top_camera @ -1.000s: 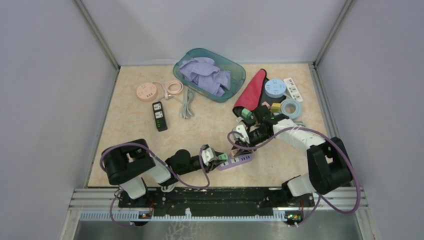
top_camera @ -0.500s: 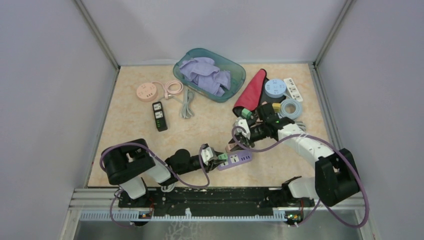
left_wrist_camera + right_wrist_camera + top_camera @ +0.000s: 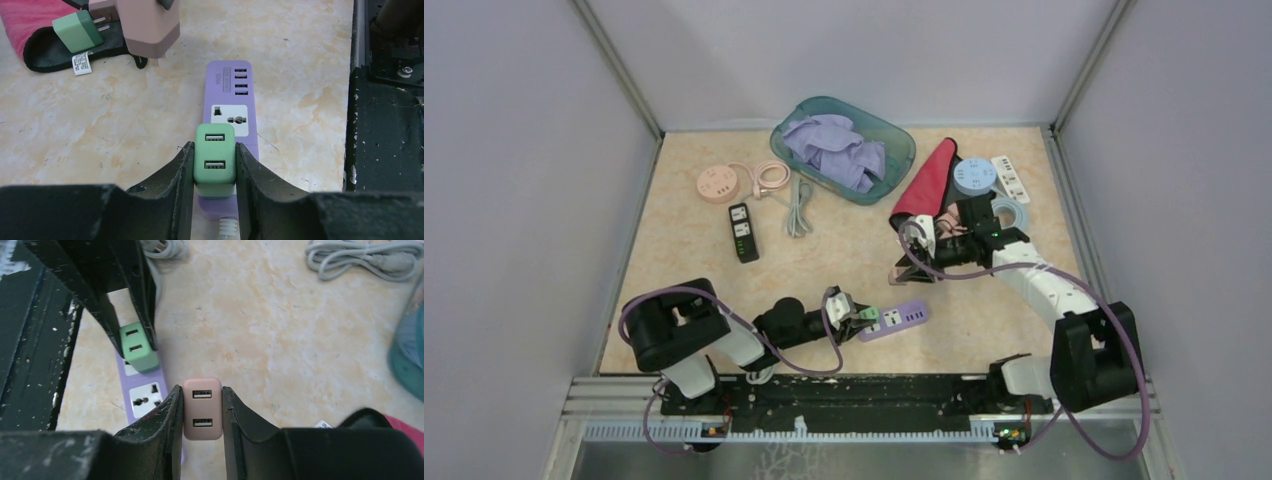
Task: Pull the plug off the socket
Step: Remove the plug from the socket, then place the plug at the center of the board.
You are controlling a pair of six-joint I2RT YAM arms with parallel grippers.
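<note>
A purple power strip [image 3: 902,318] lies near the front edge of the table. My left gripper [image 3: 852,316] is shut on a green USB plug [image 3: 215,159] that sits in the strip's near socket [image 3: 229,100]. My right gripper [image 3: 910,264] is shut on a pink USB plug [image 3: 202,409] and holds it in the air, clear of the strip and behind it. The strip's middle socket [image 3: 145,400] is bare. The pink plug also shows at the top of the left wrist view [image 3: 150,25].
A second green plug [image 3: 75,31] lies on a red and black pouch [image 3: 929,185]. A teal basket [image 3: 894,135] of purple cloth, a pink round strip [image 3: 718,184], a black strip [image 3: 743,232], a grey cable [image 3: 799,205], a blue disc [image 3: 974,176] and a tape roll [image 3: 1006,215] sit further back.
My right gripper has lifted the pink plug a little higher and moved it away from the purple strip toward the back. My left gripper has stayed on the green plug.
</note>
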